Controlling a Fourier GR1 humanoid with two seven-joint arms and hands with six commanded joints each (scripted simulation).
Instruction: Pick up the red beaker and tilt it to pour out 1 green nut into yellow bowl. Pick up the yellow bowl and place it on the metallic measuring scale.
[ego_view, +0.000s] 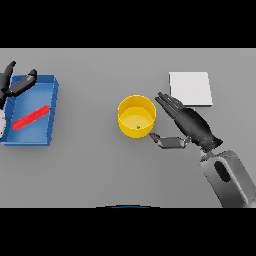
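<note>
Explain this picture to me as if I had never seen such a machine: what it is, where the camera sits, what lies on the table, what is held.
This is a humanoid robot at a grey table, seen from its own head looking down. The right robot hand reaches in beside a yellow bowl, fingers straight, thumb towards the bowl; it holds nothing. A small green nut lies inside the bowl. Behind the hand sits a pale square plate, the measuring scale. Far left, the left robot hand shows at the edge of a blue tray, which holds a red, stick-like object. It grips nothing either.
</note>
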